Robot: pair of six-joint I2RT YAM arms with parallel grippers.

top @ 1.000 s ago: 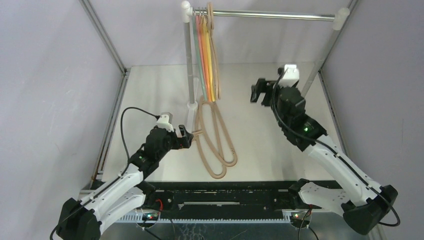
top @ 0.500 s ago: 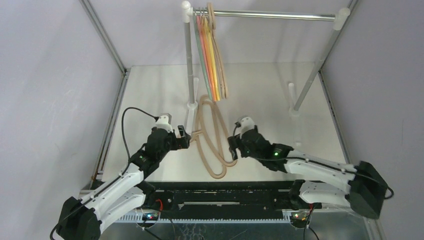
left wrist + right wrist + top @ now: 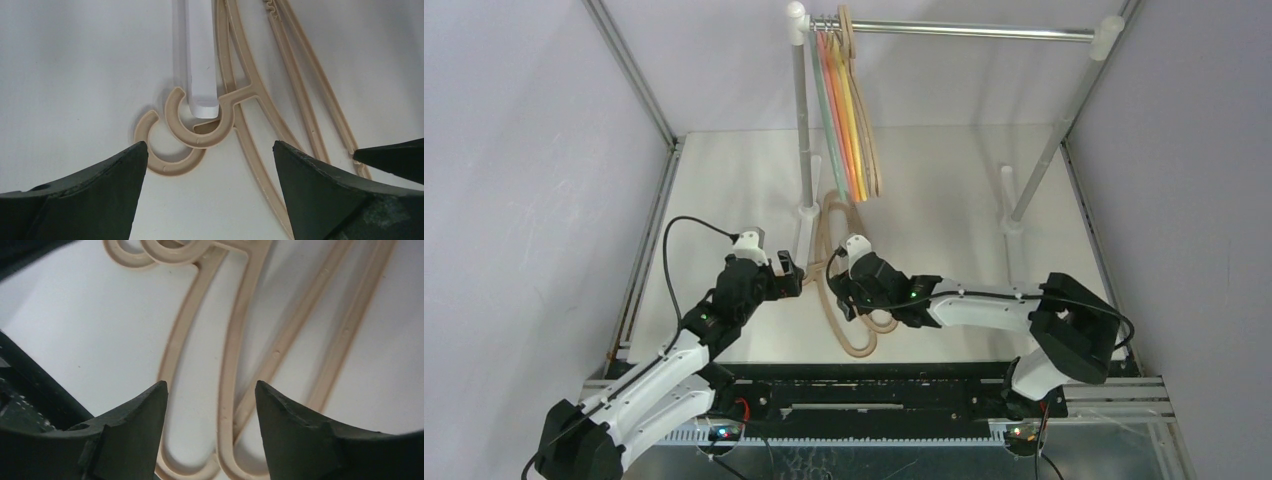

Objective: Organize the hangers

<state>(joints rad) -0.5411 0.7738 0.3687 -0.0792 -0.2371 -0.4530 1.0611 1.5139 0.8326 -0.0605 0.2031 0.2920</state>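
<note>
Two thick beige hangers [image 3: 861,347] lie overlapped on the white table, hooks toward the rack's left foot. In the left wrist view their two hooks [image 3: 172,165] curl round the white foot [image 3: 202,55]. My left gripper [image 3: 797,272] is open and empty just left of the hooks [image 3: 210,150]. My right gripper [image 3: 837,294] is open low over the hangers' arms. In the right wrist view one beige arm [image 3: 227,370] runs between its jaws [image 3: 211,387], not gripped. Pale-green, orange, yellow and beige hangers [image 3: 849,110] hang at the rail's left end.
The silver rail [image 3: 974,32] spans the back on two slanted posts [image 3: 802,120] with white feet [image 3: 1014,250] on the table. Grey walls close in both sides. A black strip [image 3: 874,385] runs along the near edge.
My right arm has swung from the back right down and left onto the beige hangers on the table. The hanging hangers have swayed a little. My left arm has barely moved.
</note>
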